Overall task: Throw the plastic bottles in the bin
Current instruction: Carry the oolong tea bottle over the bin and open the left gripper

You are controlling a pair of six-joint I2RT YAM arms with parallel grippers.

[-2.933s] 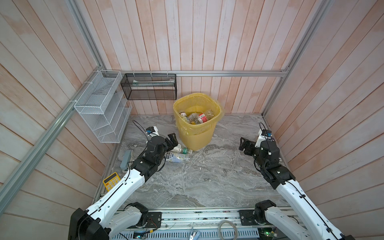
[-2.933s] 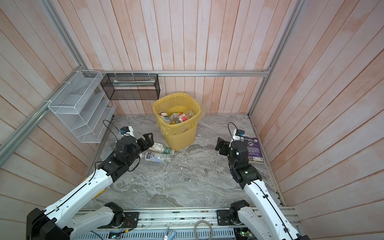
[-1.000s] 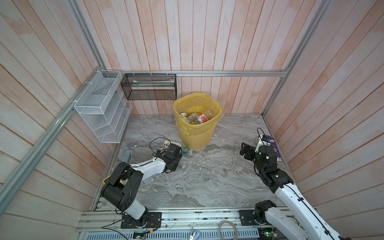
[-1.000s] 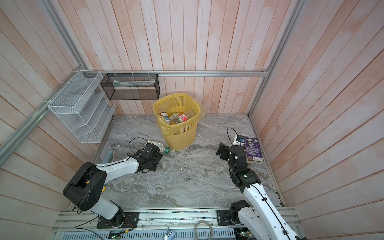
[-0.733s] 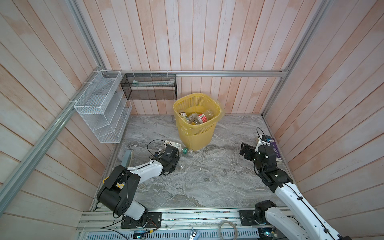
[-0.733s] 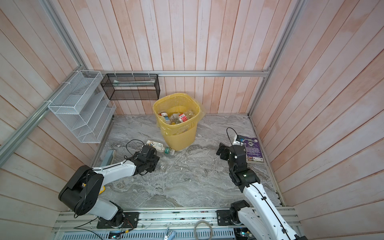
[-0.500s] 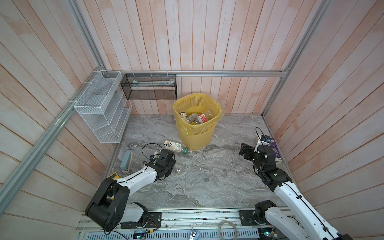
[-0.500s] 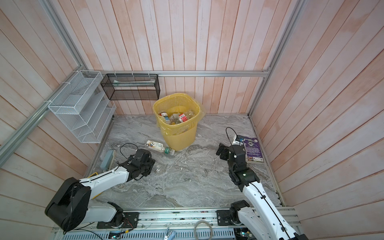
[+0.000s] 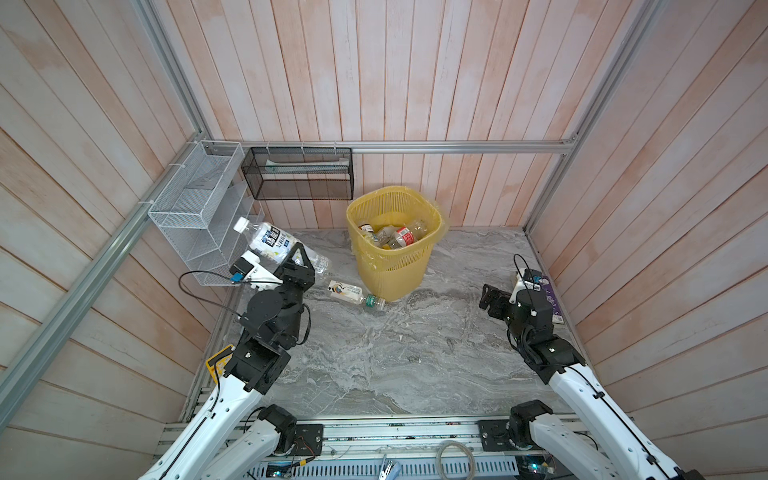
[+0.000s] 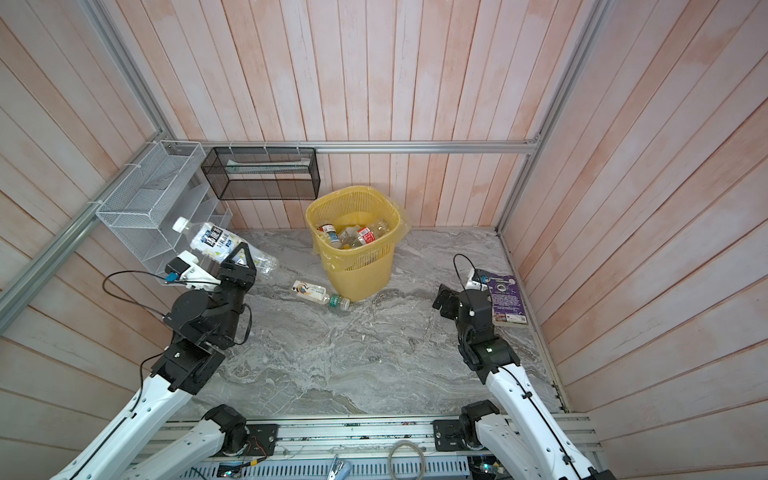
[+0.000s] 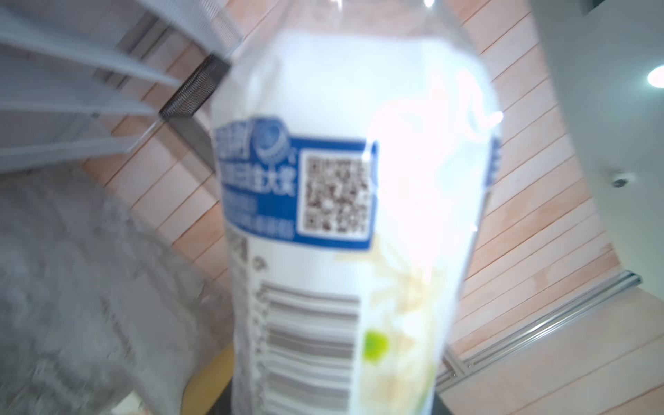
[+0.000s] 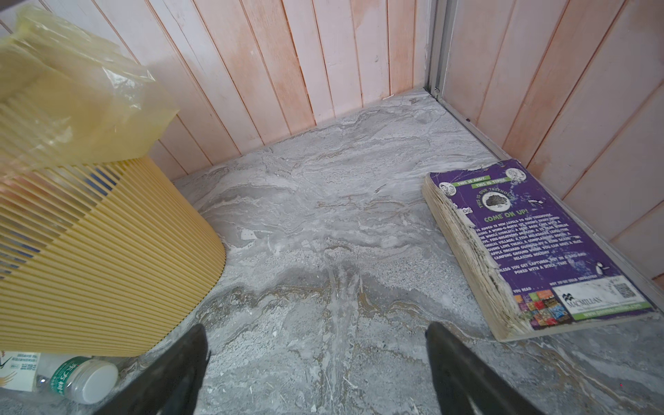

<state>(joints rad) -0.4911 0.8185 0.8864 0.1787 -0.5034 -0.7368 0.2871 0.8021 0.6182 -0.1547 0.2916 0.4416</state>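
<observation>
My left gripper (image 9: 297, 259) is raised left of the bin and shut on a clear plastic bottle (image 9: 270, 243) with a white and blue label; its white cap points toward the wire rack. The same bottle (image 11: 352, 215) fills the left wrist view, blurred. The yellow lattice bin (image 9: 390, 259) stands at the back wall with several bottles (image 9: 395, 237) inside. Another bottle (image 9: 353, 294) with a green-banded neck lies on the floor against the bin's base, also seen as bottle (image 12: 68, 377). My right gripper (image 9: 492, 301) hovers open and empty right of the bin (image 12: 90, 251), over bare floor.
A white wire rack (image 9: 195, 216) and a black mesh basket (image 9: 299, 178) hang at the back left. A purple book (image 12: 531, 244) lies along the right wall. A yellow calculator (image 9: 216, 363) peeks out under my left arm.
My left gripper closed on the clear bottle down on the floor and has lifted it high, up and toward the wire rack. The right arm has stayed still.
</observation>
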